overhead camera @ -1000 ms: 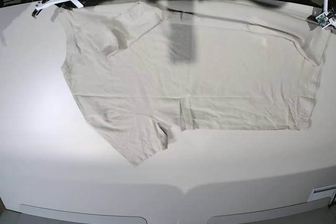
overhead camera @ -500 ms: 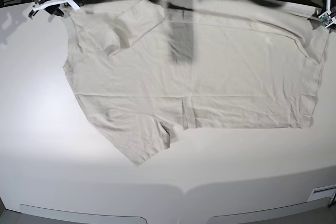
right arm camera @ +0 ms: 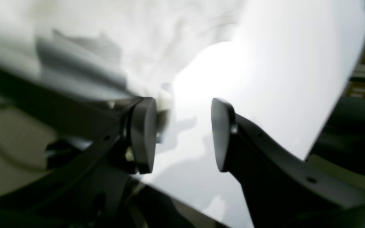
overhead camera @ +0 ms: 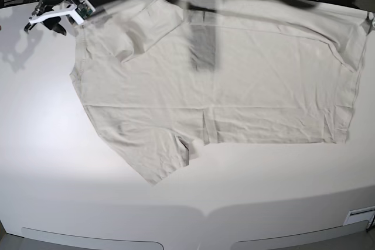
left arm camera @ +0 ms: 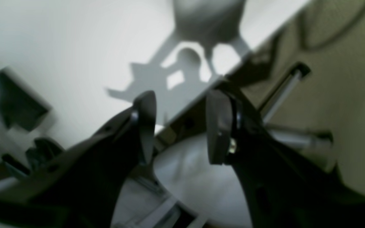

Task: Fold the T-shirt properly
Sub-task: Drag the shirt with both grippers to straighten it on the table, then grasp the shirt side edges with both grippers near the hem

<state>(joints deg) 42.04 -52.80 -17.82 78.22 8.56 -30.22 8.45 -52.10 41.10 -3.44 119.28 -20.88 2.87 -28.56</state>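
White table [overhead camera: 47,162] under spread T-shirt [overhead camera: 234,86]; 2 grippers, left gripper [left arm camera: 181,126] and right gripper [right arm camera: 184,134], agape, empty.

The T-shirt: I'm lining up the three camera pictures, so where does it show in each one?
Base: the T-shirt lies spread flat across the middle of the white table, one sleeve toward the lower left.
Right wrist: blurred pale cloth fills the upper left, behind the open right claw.
Left wrist: not clearly in it; the open left claw hangs over the table edge.
Shared landmark: the white table.

Plain beige T-shirt [overhead camera: 234,80], white table [overhead camera: 47,162]
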